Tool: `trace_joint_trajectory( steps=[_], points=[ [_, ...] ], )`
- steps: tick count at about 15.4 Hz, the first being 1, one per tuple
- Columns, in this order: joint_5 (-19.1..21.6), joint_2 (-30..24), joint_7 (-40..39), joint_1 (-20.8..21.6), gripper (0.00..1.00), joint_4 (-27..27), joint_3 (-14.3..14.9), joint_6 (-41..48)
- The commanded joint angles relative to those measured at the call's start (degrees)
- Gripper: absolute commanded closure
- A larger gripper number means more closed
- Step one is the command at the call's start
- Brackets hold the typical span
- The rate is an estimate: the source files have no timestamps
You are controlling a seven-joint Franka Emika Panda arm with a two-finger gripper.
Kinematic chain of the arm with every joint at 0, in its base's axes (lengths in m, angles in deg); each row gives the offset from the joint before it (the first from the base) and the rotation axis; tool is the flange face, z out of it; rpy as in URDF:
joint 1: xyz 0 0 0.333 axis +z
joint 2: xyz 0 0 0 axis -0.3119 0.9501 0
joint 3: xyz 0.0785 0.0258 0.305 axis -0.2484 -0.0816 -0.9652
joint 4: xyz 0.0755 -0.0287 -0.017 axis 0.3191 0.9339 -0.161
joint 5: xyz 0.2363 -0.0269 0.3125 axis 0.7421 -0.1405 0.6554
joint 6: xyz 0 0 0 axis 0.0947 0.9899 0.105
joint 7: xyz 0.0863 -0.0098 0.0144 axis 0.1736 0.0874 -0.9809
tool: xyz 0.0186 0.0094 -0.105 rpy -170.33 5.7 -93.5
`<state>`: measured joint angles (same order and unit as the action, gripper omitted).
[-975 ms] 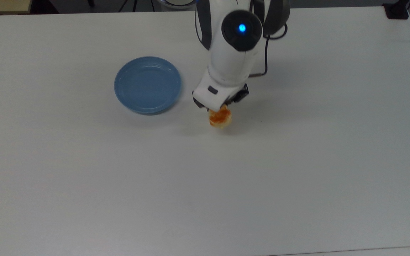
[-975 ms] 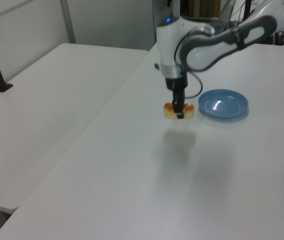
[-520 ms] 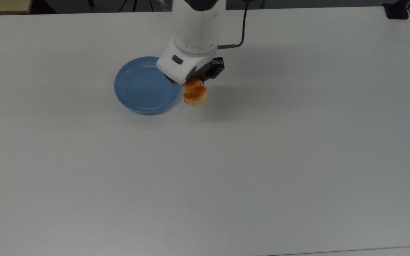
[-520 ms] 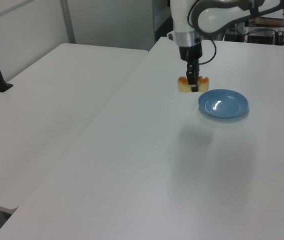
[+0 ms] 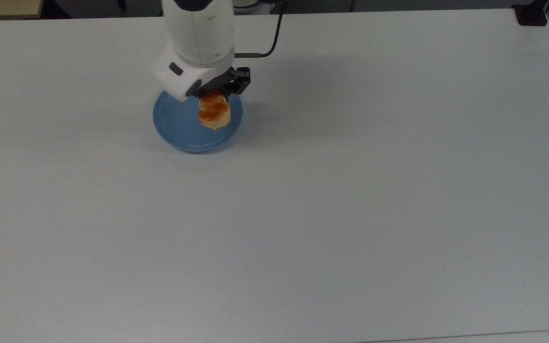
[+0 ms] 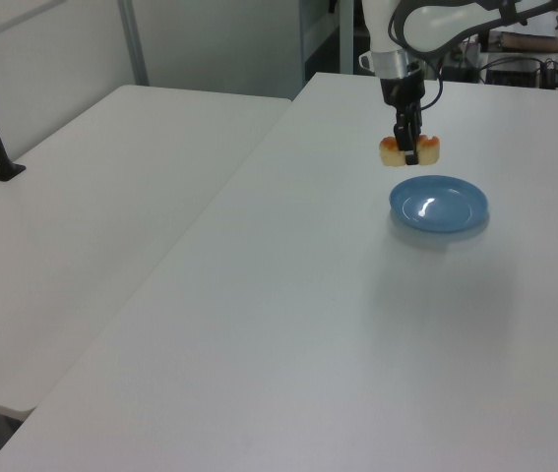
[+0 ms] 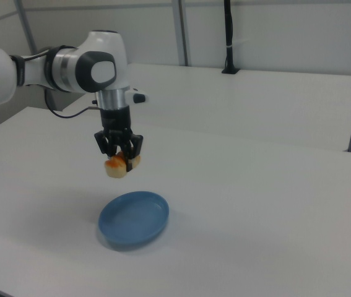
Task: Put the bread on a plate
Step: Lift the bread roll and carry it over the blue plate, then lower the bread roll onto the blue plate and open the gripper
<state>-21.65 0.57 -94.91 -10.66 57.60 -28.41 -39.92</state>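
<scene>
You've got the small oblong pale-yellow bread piece w/ orange-red glazed top [image 5: 214, 112] clamped between the black fingers [image 7: 109, 143] of the white Panda arm's gripper [image 6: 411, 155]. Fingers are closed on the bread's middle, one on each long side, both ends sticking out past them in the left view. The bread is off the white tabletop [image 5: 350, 190], held in the air above the round shallow blue plate w/ raised rim [image 5: 174, 128]; clear gap between bread and plate in the left view and right view, no contact.

In the top view the bread sits over the plate's upper-right part, the gripper body covering the plate's top edge. In the right view the bread [image 7: 118, 166] hangs above the plate [image 7: 134, 219], toward the right view's left. In the left view it's up and toward the left view's left of the plate [image 6: 438, 205]. Plate lies flat on the tabletop, nothing in it. A black cable [image 5: 274, 33] runs off the wrist.
</scene>
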Motion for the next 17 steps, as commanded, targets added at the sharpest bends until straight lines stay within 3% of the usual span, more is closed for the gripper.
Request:
trace_joint_trajectory(
  steps=[1,6,17],
  points=[
    [1.17,-1.93,-4.54,0.31,0.55,3.17,3.31,0.25],
    [1.08,-1.67,-4.80,0.31,0.53,5.80,3.58,0.16],
    [1.17,-1.67,-7.70,0.31,0.24,6.78,3.75,3.15]
  ],
)
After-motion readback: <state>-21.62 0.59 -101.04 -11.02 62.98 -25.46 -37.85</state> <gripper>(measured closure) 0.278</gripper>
